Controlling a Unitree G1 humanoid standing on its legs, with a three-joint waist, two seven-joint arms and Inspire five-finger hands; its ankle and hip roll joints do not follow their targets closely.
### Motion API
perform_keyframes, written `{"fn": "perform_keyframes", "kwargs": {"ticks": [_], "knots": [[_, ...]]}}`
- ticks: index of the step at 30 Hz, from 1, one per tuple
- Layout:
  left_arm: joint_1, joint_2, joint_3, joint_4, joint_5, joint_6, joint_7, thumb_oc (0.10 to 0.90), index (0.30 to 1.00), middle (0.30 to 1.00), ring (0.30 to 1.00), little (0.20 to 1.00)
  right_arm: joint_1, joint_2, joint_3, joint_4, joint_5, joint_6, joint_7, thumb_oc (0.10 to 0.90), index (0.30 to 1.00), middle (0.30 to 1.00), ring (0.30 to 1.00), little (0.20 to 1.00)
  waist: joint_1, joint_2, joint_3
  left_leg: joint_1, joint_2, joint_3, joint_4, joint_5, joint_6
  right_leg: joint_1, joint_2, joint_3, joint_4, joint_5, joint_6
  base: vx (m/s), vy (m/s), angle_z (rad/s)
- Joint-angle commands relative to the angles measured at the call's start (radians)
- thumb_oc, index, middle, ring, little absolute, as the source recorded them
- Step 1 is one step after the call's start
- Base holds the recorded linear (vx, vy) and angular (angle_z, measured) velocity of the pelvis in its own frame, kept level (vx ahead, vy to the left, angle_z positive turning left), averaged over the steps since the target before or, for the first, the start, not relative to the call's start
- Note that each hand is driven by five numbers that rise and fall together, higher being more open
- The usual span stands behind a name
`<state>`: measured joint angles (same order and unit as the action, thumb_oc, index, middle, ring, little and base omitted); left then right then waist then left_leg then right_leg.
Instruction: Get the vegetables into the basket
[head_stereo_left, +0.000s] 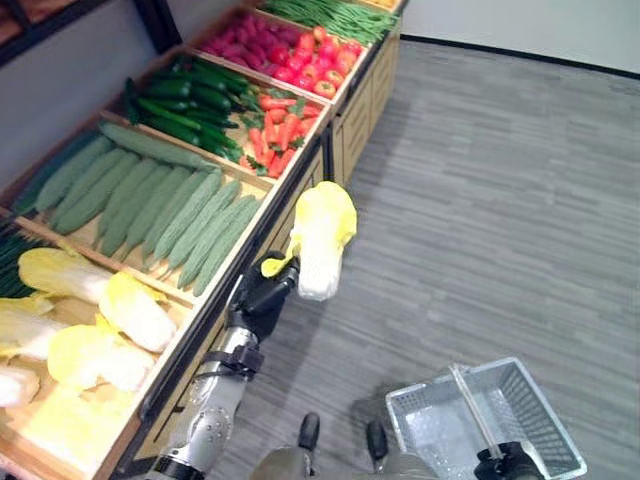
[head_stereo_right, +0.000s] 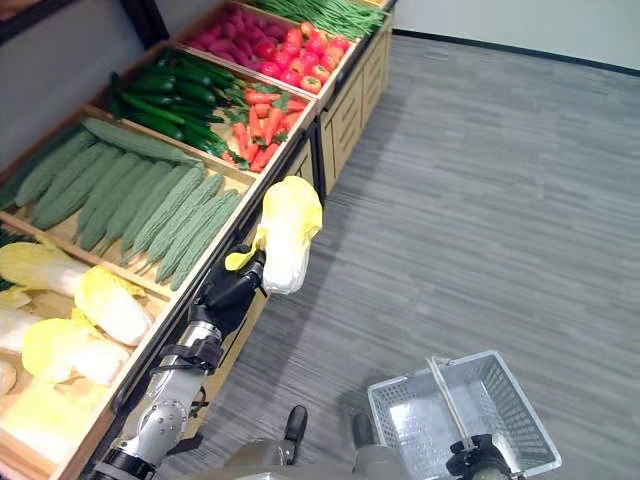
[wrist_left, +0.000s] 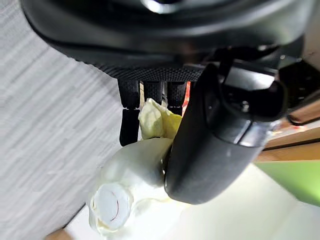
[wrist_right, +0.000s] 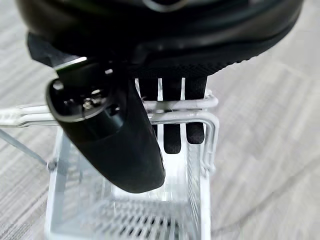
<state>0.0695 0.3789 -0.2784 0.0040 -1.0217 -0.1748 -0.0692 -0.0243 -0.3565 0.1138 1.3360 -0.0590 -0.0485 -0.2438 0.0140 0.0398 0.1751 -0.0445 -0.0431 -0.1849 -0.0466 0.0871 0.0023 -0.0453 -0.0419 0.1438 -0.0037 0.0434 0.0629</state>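
Note:
My left hand (head_stereo_left: 262, 295) is shut on a pale yellow napa cabbage (head_stereo_left: 322, 235) and holds it in the air just off the stand's front edge, over the floor. The left wrist view shows the thumb (wrist_left: 215, 140) and fingers curled round that cabbage (wrist_left: 130, 175), its cut stem end facing the camera. A white wire basket (head_stereo_left: 548, 412) hangs low at the right, with no vegetable in the part I can see. My right hand (head_stereo_left: 510, 462) grips it, fingers (wrist_right: 172, 135) hooked over its handle (wrist_right: 195, 104).
A long wooden display stand (head_stereo_left: 300, 165) runs along the left. It holds more napa cabbages (head_stereo_left: 80, 320), pale green gourds (head_stereo_left: 150, 200), dark cucumbers (head_stereo_left: 190, 95), carrots (head_stereo_left: 275, 125), tomatoes (head_stereo_left: 325, 60) and green beans (head_stereo_left: 340, 15). Grey plank floor (head_stereo_left: 500, 200) spreads to the right.

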Motion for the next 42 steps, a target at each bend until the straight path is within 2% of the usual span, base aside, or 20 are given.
{"fn": "perform_keyframes", "kwargs": {"ticks": [1,3,5,7,8,9,10,11,15,20,23,28,30,33,36,42], "knots": [[-0.053,0.018,0.080,-0.170,0.001,-0.103,-0.049,0.400,0.300,0.300,0.300,0.300,-0.010,-0.008,-0.004,-0.001,0.028,-0.020,-0.012,0.400,0.300,0.300,0.300,0.300,0.025,-0.076,-0.046,-0.048,-0.002,0.034,0.066,-0.072,-0.006,0.003,-0.088,-0.013,0.024,-0.015,0.105,-0.03,0.183,-0.56],[-0.052,0.023,0.081,-0.165,0.010,-0.107,-0.044,0.400,0.300,0.300,0.300,0.300,-0.014,0.001,-0.002,-0.007,0.026,-0.017,-0.014,0.400,0.300,0.300,0.300,0.300,0.021,-0.085,-0.041,-0.047,-0.008,0.067,0.071,-0.084,0.004,-0.023,-0.103,0.001,0.022,0.019,0.127,-0.07,0.199,-0.41],[-0.050,0.034,0.084,-0.159,0.020,-0.104,-0.042,0.400,0.300,0.300,0.300,0.300,-0.015,0.007,-0.003,-0.010,0.024,-0.017,-0.012,0.400,0.300,0.300,0.300,0.300,0.022,-0.089,-0.036,-0.046,-0.007,0.095,0.076,-0.093,0.011,-0.040,-0.113,-0.011,0.024,0.033,0.137,-0.07,0.124,-0.32],[-0.049,0.049,0.091,-0.151,0.031,-0.103,-0.040,0.400,0.300,0.300,0.300,0.300,-0.020,0.011,-0.002,-0.013,0.020,-0.015,-0.013,0.400,0.300,0.300,0.300,0.300,0.039,-0.085,-0.026,-0.046,0.006,0.124,0.082,-0.096,0.014,-0.056,-0.131,-0.095,0.068,0.033,0.130,-0.07,0.048,-0.61],[-0.049,0.049,0.091,-0.151,0.031,-0.103,-0.040,0.400,0.300,0.300,0.300,0.300,-0.019,0.011,-0.002,-0.013,0.020,-0.014,-0.013,0.400,0.300,0.300,0.300,0.300,0.038,-0.085,-0.025,-0.045,0.006,0.123,0.082,-0.097,0.014,-0.055,-0.132,-0.096,0.070,0.032,0.130,-0.10,0.022,-0.78],[-0.045,0.057,0.100,-0.151,0.038,-0.100,-0.039,0.400,0.300,0.300,0.300,0.300,-0.020,0.013,-0.009,-0.010,0.018,-0.014,-0.017,0.400,0.300,0.300,0.300,0.300,0.059,-0.077,-0.027,-0.047,0.025,0.148,0.077,-0.094,0.010,-0.039,-0.168,-0.228,0.105,0.024,0.118,-0.06,0.017,-0.61],[-0.044,0.057,0.100,-0.151,0.038,-0.100,-0.039,0.400,0.300,0.300,0.300,0.300,-0.020,0.013,-0.009,-0.010,0.018,-0.014,-0.017,0.400,0.300,0.300,0.300,0.300,0.056,-0.077,-0.024,-0.044,0.024,0.146,0.077,-0.095,0.009,-0.035,-0.169,-0.231,0.105,0.022,0.118,-0.07,0.018,-0.59],[-0.040,0.060,0.105,-0.145,0.036,-0.093,-0.043,0.400,0.300,0.300,0.300,0.300,-0.018,0.014,-0.013,-0.007,0.015,-0.013,-0.018,0.400,0.300,0.300,0.300,0.300,0.063,-0.076,-0.033,-0.038,0.030,0.159,0.071,-0.092,0.006,-0.011,-0.189,-0.276,0.117,0.029,0.113,0.00,-0.017,-0.47],[-0.041,0.057,0.107,-0.139,0.024,-0.092,-0.041,0.400,0.300,0.300,0.300,0.300,-0.012,0.014,-0.024,0.001,0.021,-0.014,-0.021,0.400,0.300,0.300,0.300,0.300,0.059,-0.087,-0.050,-0.019,0.031,0.167,0.051,-0.087,-0.003,-0.003,-0.186,-0.263,0.078,0.041,0.118,0.04,-0.054,-0.20],[-0.023,0.053,0.114,-0.136,0.019,-0.086,-0.038,0.400,0.300,0.300,0.300,0.300,-0.009,0.010,-0.024,-0.007,0.033,-0.014,-0.022,0.400,0.300,0.300,0.300,0.300,0.058,-0.094,-0.069,-0.001,0.053,0.185,0.021,-0.069,-0.027,0.034,-0.163,-0.294,-0.037,0.038,0.117,0.03,-0.146,-0.15],[-0.019,0.041,0.096,-0.120,0.014,-0.080,-0.035,0.400,0.300,0.300,0.300,0.300,-0.023,-0.016,-0.049,-0.061,0.086,-0.032,-0.040,0.400,0.300,0.300,0.300,0.300,0.049,-0.081,-0.083,0.007,0.080,0.181,-0.031,-0.030,-0.053,0.054,-0.136,-0.304,-0.084,0.030,0.110,-0.01,-0.163,-0.09],[-0.041,0.043,0.049,-0.090,0.035,-0.068,-0.039,0.400,0.300,0.300,0.300,0.300,-0.081,-0.077,-0.046,-0.128,0.094,-0.044,-0.064,0.400,0.300,0.300,0.300,0.300,0.038,-0.057,-0.091,0.013,0.103,0.183,-0.041,-0.021,-0.069,0.057,-0.117,-0.308,-0.084,0.015,0.104,0.00,-0.095,-0.02],[-0.071,0.061,-0.008,-0.064,0.085,-0.060,-0.046,0.400,0.300,0.300,0.300,0.300,-0.131,-0.124,-0.027,-0.218,0.092,-0.059,-0.079,0.400,0.300,0.300,0.300,0.300,0.032,-0.044,-0.093,0.025,0.114,0.192,-0.041,-0.021,-0.074,0.062,-0.107,-0.298,-0.084,0.011,0.100,0.00,-0.066,-0.05],[-0.090,0.072,-0.046,-0.046,0.112,-0.048,-0.055,0.400,0.300,0.300,0.300,0.300,-0.156,-0.138,-0.010,-0.290,0.097,-0.072,-0.085,0.400,0.300,0.300,0.300,0.300,0.026,-0.038,-0.098,0.029,0.117,0.200,-0.041,-0.023,-0.075,0.064,-0.104,-0.290,-0.084,0.009,0.099,0.00,-0.018,-0.08],[-0.128,0.087,-0.105,-0.007,0.202,-0.039,-0.054,0.400,0.300,0.300,0.300,0.300,-0.175,-0.153,0.030,-0.493,0.081,-0.097,-0.078,0.400,0.300,0.300,0.300,0.300,0.014,-0.034,-0.111,0.036,0.122,0.213,-0.041,-0.030,-0.076,0.065,-0.102,-0.278,-0.084,0.009,0.099,0.01,-0.015,-0.15],[-0.187,0.098,-0.169,0.043,0.304,-0.035,-0.038,0.400,0.300,0.300,0.300,0.300,-0.212,-0.160,0.066,-0.619,0.073,-0.109,-0.075,0.400,0.300,0.300,0.300,0.300,0.007,-0.032,-0.129,0.050,0.119,0.219,-0.041,-0.043,-0.074,0.072,-0.105,-0.271,-0.084,0.009,0.101,0.02,0.003,-0.07]]}}
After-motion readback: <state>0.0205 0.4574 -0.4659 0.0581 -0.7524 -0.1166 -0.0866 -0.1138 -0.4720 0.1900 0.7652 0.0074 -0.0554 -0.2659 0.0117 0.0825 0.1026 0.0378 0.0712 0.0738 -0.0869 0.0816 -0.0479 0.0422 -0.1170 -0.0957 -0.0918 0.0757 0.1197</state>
